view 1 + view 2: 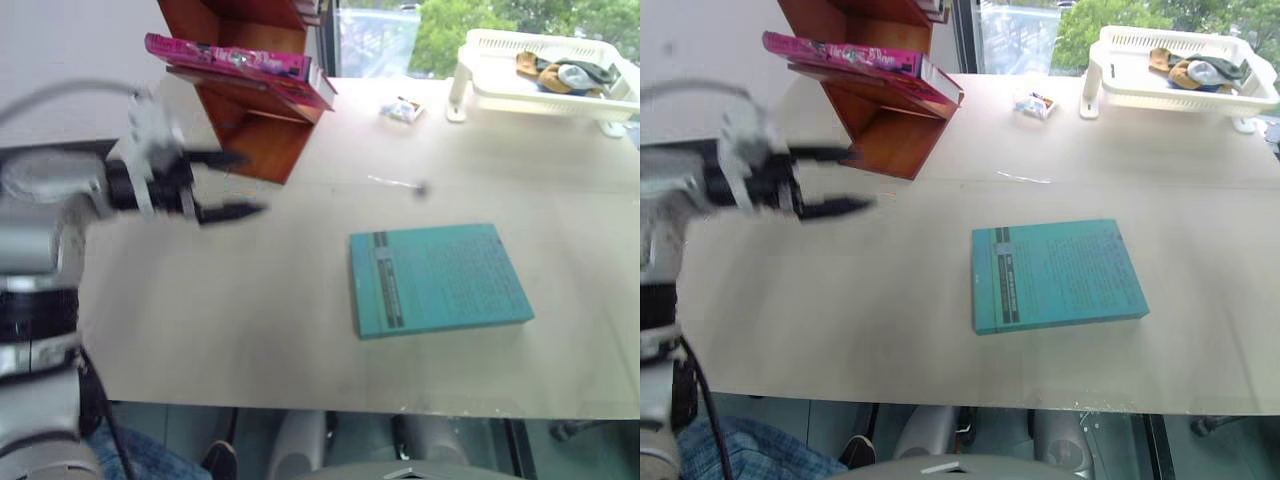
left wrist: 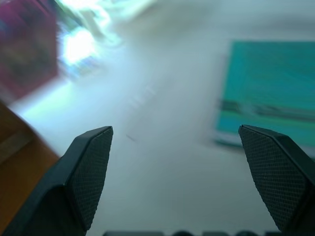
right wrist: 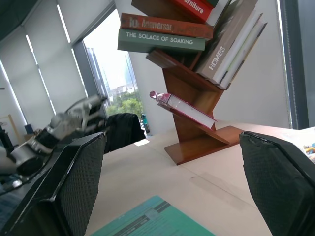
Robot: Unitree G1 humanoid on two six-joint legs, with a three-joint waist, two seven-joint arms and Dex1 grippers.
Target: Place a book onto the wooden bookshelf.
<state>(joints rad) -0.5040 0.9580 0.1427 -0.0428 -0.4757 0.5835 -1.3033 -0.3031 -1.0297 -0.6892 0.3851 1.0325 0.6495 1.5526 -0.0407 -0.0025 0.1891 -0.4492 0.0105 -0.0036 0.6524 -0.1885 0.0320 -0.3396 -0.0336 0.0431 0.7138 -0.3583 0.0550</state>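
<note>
Pale beige tabletop (image 1: 250, 320) ran back to a bright window with green trees in the left eye view; on the lowest slanted board of the reddish-brown wooden zigzag bookshelf (image 1: 262, 135) lay the bright magenta-pink glossy paperback book (image 1: 235, 58), flat on the slope, its white page edges turned to the room; it looked thick and stiff, with a slick cover likely to slip on that slope, so I judged the spine edge or a long side the safest place to pinch it; the left gripper (image 1: 232, 185) hung just in front of the shelf with its two black fingers spread apart, empty, touching nothing; a teal-green rectangular paperback (image 1: 438, 278) lay flat near mid-table, and a white plastic slatted tray rack (image 1: 545, 85) stood at the far right corner.

From the right eye view the same layout held; the pink book sat well above the spread fingers, clear of them.

Along the left wrist view both textured black fingertips (image 2: 91, 169) stood wide apart with bare tabletop between them; the teal book showed beyond, blurred.

Across the right wrist view the right gripper (image 3: 174, 196) was fully released too, nothing between its pads (image 3: 81, 187); beyond them the shelf rose with other books stacked on its upper boards, the pink one resting on the lower board, apart from either hand.
</note>
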